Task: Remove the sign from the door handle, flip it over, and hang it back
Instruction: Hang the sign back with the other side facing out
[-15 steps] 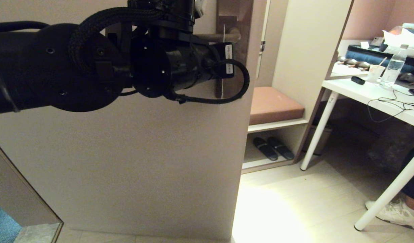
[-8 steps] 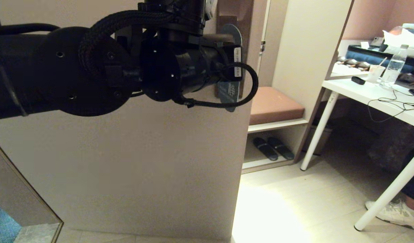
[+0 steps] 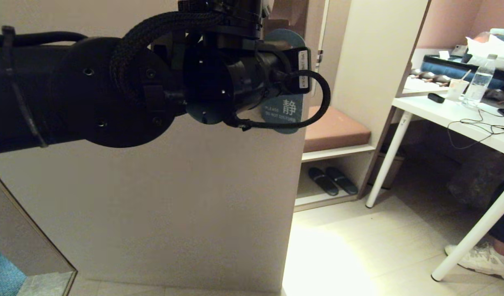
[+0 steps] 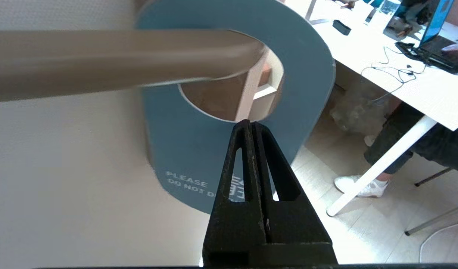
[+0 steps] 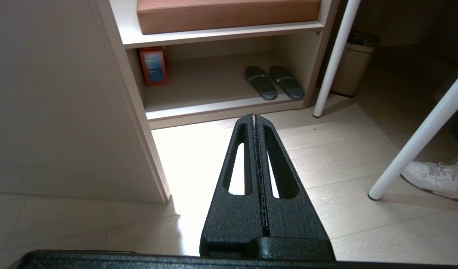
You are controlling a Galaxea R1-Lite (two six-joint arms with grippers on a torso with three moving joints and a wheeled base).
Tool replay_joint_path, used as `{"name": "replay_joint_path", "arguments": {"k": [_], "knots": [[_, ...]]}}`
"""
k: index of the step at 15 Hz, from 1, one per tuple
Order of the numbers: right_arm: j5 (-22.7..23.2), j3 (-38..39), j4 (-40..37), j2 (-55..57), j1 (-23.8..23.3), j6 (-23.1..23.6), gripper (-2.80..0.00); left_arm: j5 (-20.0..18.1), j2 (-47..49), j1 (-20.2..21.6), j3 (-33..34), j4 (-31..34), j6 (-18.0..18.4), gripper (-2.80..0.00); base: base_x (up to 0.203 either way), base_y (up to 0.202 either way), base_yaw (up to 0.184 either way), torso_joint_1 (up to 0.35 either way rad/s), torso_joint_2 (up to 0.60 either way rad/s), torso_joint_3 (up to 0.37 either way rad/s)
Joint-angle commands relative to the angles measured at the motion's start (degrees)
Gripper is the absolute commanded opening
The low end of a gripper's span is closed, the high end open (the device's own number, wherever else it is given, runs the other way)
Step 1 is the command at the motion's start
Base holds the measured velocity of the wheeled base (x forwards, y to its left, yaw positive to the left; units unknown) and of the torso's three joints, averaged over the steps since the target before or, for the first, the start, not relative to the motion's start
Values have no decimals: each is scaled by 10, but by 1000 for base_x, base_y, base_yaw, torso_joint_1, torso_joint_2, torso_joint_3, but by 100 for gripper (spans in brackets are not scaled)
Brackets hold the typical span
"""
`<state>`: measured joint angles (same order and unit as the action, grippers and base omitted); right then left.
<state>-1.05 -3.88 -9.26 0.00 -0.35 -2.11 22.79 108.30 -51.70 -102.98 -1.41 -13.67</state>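
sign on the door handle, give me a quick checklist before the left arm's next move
1. Left gripper clamped on the sign, just below the hole: ok.
2. Door handle tip inside the hole: ok, the bar passes through it.
3. Face towards the wrist camera reads DO NOT DISTURB: ok.
4. Sign pushed fully along the handle towards the backplate: cannot tell.
5. Sign bearing on the handle by its own weight: cannot tell.
6. Right gripper shut, low over the floor, away from the door: ok.

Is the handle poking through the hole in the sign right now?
Yes, the handle passes through the sign's hole, with the left claw pinching its lower rim.
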Motion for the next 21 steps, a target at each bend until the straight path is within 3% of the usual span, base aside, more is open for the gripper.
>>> {"name": "replay_joint_path", "arguments": {"k": [1,21], "knots": [[-1,0,-1,0,0,0,-280,1,8,-1,-6,-3,0,-280,0,0,0,0,0,0],[0,0,-1,0,0,0,-280,-4,28,-4,-20,-3,0,-280,0,0,0,0,0,0]]}}
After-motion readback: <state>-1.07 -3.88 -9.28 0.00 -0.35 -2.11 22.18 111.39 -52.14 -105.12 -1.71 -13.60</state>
